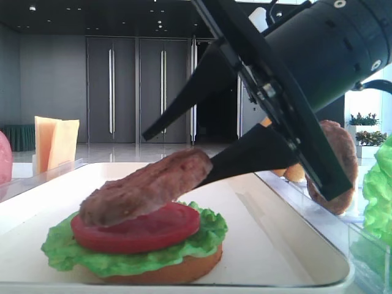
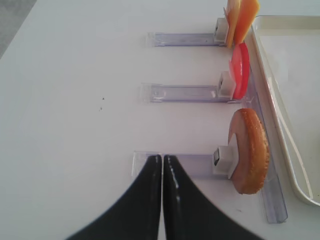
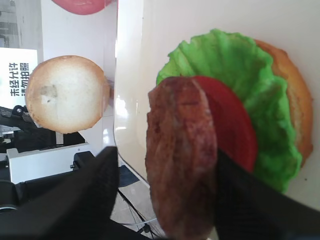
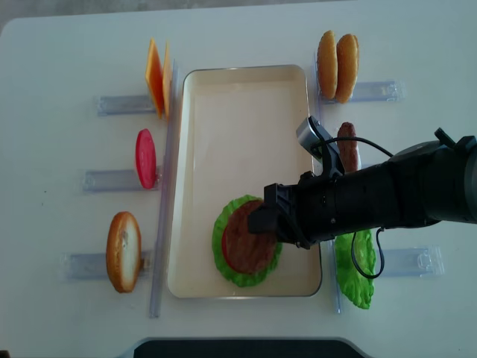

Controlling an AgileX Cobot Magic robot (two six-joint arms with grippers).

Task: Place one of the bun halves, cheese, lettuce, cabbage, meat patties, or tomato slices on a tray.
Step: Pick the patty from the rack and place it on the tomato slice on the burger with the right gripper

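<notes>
On the cream tray point(image 1: 275, 245) point(image 4: 238, 112) a stack is built: bun half point(image 1: 171, 272), green lettuce point(image 1: 67, 248) point(image 3: 235, 65), red tomato slice point(image 1: 141, 229) point(image 3: 232, 125). A brown meat patty point(image 1: 147, 187) point(image 3: 182, 155) point(image 4: 246, 242) lies tilted on the tomato. My right gripper point(image 1: 177, 150) point(image 3: 165, 155) point(image 4: 261, 220) stands open around its raised end. One finger touches the patty; the other is well clear. Over the bare table, my left gripper point(image 2: 162, 157) is shut and empty, next to a racked bun half point(image 2: 247, 150).
Clear racks flank the tray. Left of it stand cheese point(image 4: 155, 86), a tomato slice point(image 4: 145, 158) and a bun half point(image 4: 123, 251). Right of it stand two bun halves point(image 4: 337, 56), another patty point(image 4: 348, 145) and lettuce point(image 4: 356, 261) under my right arm.
</notes>
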